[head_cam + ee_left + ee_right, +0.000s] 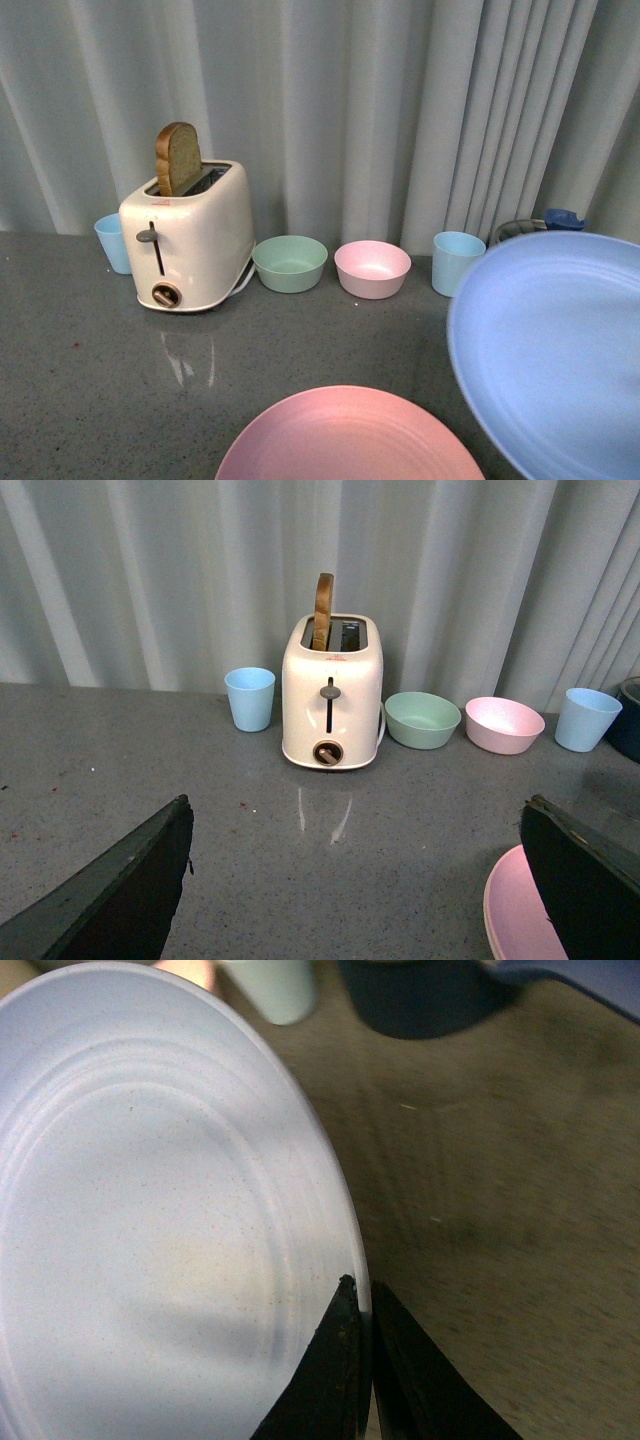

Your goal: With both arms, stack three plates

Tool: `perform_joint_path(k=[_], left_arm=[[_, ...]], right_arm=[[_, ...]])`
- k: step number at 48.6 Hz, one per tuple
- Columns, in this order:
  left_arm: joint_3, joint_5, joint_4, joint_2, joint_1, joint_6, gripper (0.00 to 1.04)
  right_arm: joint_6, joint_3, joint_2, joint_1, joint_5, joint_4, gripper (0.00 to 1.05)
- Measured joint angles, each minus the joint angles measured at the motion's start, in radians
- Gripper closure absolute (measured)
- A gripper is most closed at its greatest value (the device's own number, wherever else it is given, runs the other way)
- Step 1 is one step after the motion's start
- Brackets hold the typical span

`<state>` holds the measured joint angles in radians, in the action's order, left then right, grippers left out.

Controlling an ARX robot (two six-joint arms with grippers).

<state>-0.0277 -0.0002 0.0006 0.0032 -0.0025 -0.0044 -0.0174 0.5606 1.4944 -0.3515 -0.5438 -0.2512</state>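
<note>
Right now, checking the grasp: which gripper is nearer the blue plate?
Right. The right gripper clamps the blue plate; the left gripper hangs open by the pink plate.

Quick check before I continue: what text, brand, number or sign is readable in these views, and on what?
No text is readable in any view.
Small reddish mark on the toaster, above the lever slot: too small to read.
Any markings at the dial: too small to tell.
No print shows on the blue plate, pink plate, green bowl or pink bowl.
</note>
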Motion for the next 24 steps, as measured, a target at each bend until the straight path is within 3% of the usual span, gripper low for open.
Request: perform_joint_path(k=[8, 15, 24], left_arm=[[0.000, 0.000, 0.000, 0.000, 0.000, 0.000, 0.07], [0.000, 0.000, 0.000, 0.000, 0.000, 0.000, 0.07], [0.000, 0.000, 0.000, 0.000, 0.000, 0.000, 0.07]], right_arm=[[-0.093, -0.011, -0.007, 0.215, 0.029, -0.083, 1.02], [-0.171, 0.010, 0.134, 0.428, 0.132, -0.143, 1.02], [-0.213, 0.021, 0.250, 0.520, 0.151, -0.178, 1.02]])
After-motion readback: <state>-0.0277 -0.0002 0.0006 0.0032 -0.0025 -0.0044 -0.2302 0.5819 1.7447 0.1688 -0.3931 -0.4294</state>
